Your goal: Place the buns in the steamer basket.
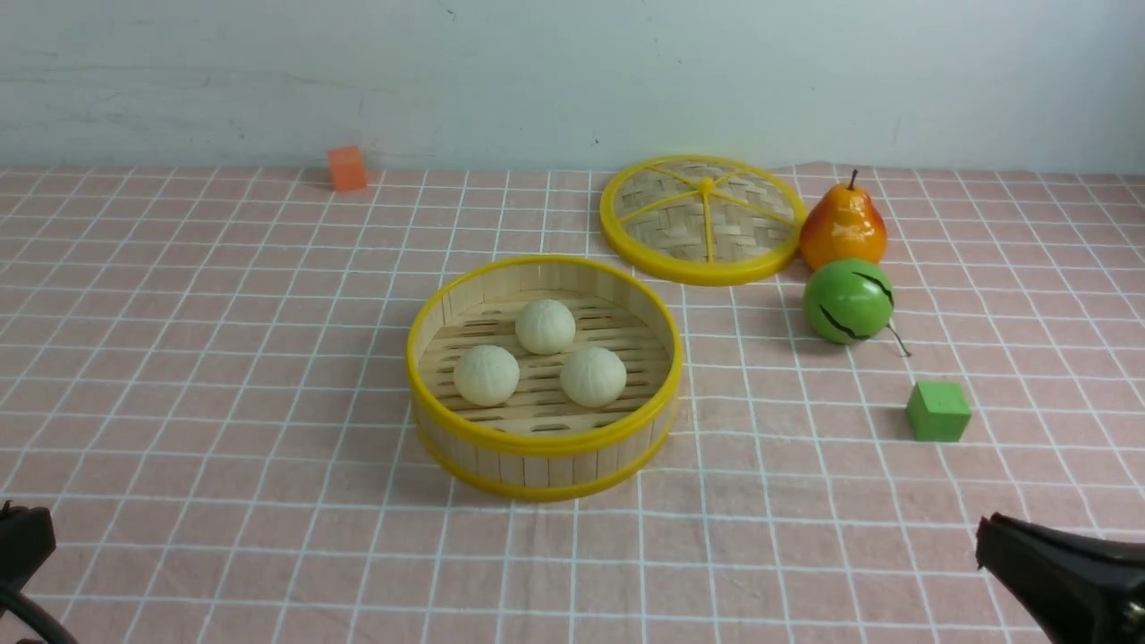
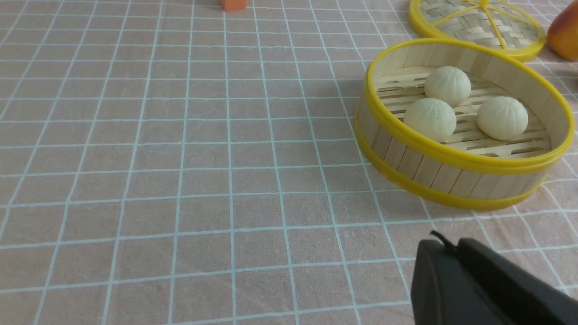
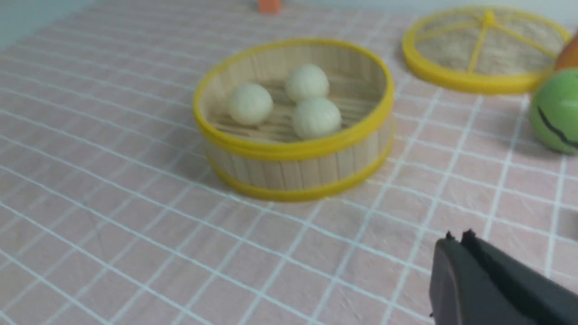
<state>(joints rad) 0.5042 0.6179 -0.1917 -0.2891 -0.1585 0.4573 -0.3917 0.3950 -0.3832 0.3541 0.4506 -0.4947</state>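
Note:
The steamer basket (image 1: pixel 544 444) stands mid-table with three cream-white buns on its slatted floor: one at the back (image 1: pixel 545 326), one front left (image 1: pixel 486 375), one front right (image 1: pixel 593 377). The basket also shows in the left wrist view (image 2: pixel 451 169) and the right wrist view (image 3: pixel 293 174), with the buns inside. My left gripper (image 2: pixel 445 246) is shut and empty, near the table's front left, well short of the basket. My right gripper (image 3: pixel 456 238) is shut and empty at the front right; it also shows in the front view (image 1: pixel 988 537).
The flat woven lid (image 1: pixel 704 219) lies behind the basket to the right. An orange pear (image 1: pixel 842 228) and a green striped ball (image 1: pixel 847 300) sit beside it. A green cube (image 1: pixel 937 410) lies front right, an orange cube (image 1: pixel 347 168) at the far back left.

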